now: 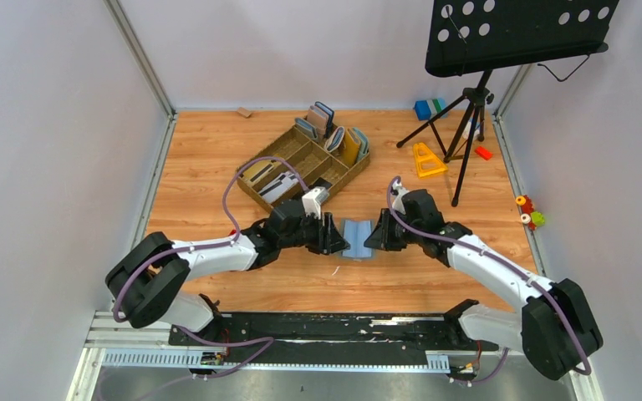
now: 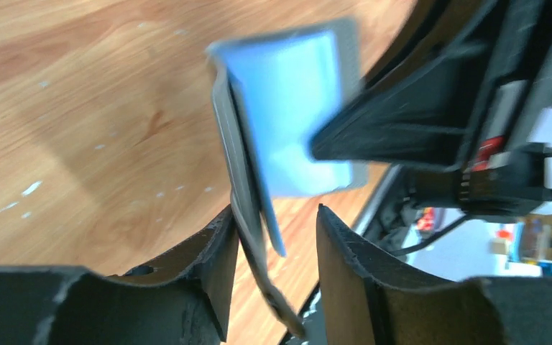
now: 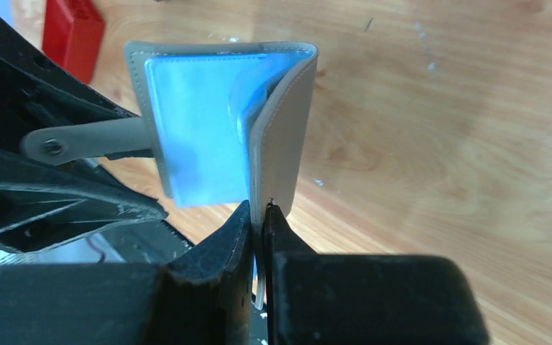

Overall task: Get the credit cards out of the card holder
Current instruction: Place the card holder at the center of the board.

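The card holder [image 1: 357,238] hangs spread open between my two grippers, just above the wooden table. Its grey outside and light blue inside faces show in the right wrist view [image 3: 201,122] and the left wrist view [image 2: 287,122]. My right gripper [image 1: 376,238] [image 3: 261,215] is shut on the edge of one grey flap. My left gripper [image 1: 334,236] [image 2: 273,223] stands open around the other flap and its grey strap; the flap lies against one finger only. The credit cards are hidden; I see only the blue faces.
Behind the grippers is a brown compartment tray [image 1: 305,167] with upright wallets [image 1: 343,142] at its far end. A music stand's tripod [image 1: 468,125], a yellow triangle [image 1: 426,159] and a small red block [image 1: 483,153] stand at the back right. Small toys [image 1: 531,213] lie off the right edge.
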